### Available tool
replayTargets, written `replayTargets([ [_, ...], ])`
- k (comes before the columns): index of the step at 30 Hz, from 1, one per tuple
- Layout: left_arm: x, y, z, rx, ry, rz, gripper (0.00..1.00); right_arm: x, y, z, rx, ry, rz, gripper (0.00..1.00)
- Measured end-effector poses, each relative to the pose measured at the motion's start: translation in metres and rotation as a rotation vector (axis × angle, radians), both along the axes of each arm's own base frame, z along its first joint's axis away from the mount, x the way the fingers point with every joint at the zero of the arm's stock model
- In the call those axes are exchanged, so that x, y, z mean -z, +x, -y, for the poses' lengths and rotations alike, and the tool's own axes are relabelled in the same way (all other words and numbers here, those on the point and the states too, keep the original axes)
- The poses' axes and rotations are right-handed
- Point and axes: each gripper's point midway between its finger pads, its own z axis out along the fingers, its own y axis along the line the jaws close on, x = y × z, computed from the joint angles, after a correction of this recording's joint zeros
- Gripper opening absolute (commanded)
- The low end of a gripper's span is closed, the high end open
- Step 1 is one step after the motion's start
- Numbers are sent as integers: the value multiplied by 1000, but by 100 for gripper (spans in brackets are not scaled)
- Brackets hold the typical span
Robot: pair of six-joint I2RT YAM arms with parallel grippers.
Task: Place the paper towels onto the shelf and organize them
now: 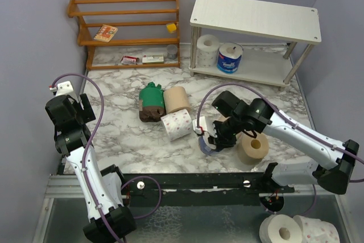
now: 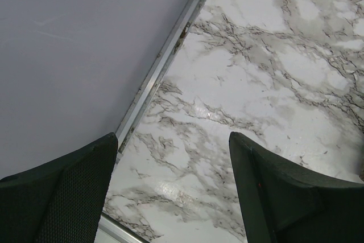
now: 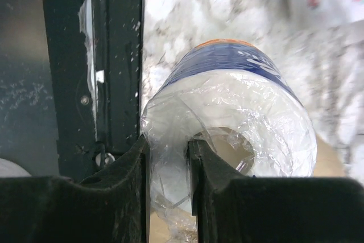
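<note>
Facing right gripper (image 3: 168, 152) core-first, blue-wrapped roll (image 3: 227, 89), long axis running away, wall pinched; left gripper (image 2: 172, 140) wide.

The table (image 1: 131, 140) is white marble with grey-brown veins, and the walls (image 1: 34, 27) are pale lavender. The shelf (image 1: 256, 15) is white with grey legs. On it stand a white roll (image 1: 207, 49) and a blue roll (image 1: 230, 58) with white lettering. The rack (image 1: 125, 12) is orange-brown and carries a yellow block (image 1: 171, 27).

The green pack (image 1: 151, 94) has a dark brown lower part and touches a tan roll (image 1: 176, 99). The dotted roll (image 1: 176, 124) is white with pink dots. A second tan roll (image 1: 253, 147) shows a paler core.

The banded roll (image 3: 227, 118) is white under clear film, with a dark blue band, white lettering and an orange far edge.

The left arm (image 1: 85, 163) and right arm (image 1: 296, 132) are white and black, with purple cables (image 1: 99, 106).
</note>
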Motion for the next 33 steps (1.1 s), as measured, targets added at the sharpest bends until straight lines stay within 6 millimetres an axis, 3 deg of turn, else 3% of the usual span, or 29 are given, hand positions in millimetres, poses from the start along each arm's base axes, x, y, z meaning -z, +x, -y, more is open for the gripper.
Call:
replayTargets([
  [3, 0, 0, 0, 0, 0, 0, 82, -24, 12, -10, 10, 56, 65, 1],
  [5, 0, 0, 0, 0, 0, 0, 82, -30, 25, -11, 35, 67, 139, 1],
  [11, 0, 0, 0, 0, -1, -1, 82, -9, 71, 13, 134, -86, 330, 1],
  [14, 0, 0, 0, 1, -1, -1, 82, -13, 91, 24, 188, -115, 386, 1],
  [21, 0, 1, 1, 5, -2, -1, 81, -85, 141, 25, 314, 4, 559, 1],
  [25, 0, 1, 1, 6, -1, -2, 81, -104, 163, 33, 357, 32, 611, 1],
  [33, 0, 1, 1, 7, -1, -2, 81, -89, 244, 125, 630, -25, 568, 1],
])
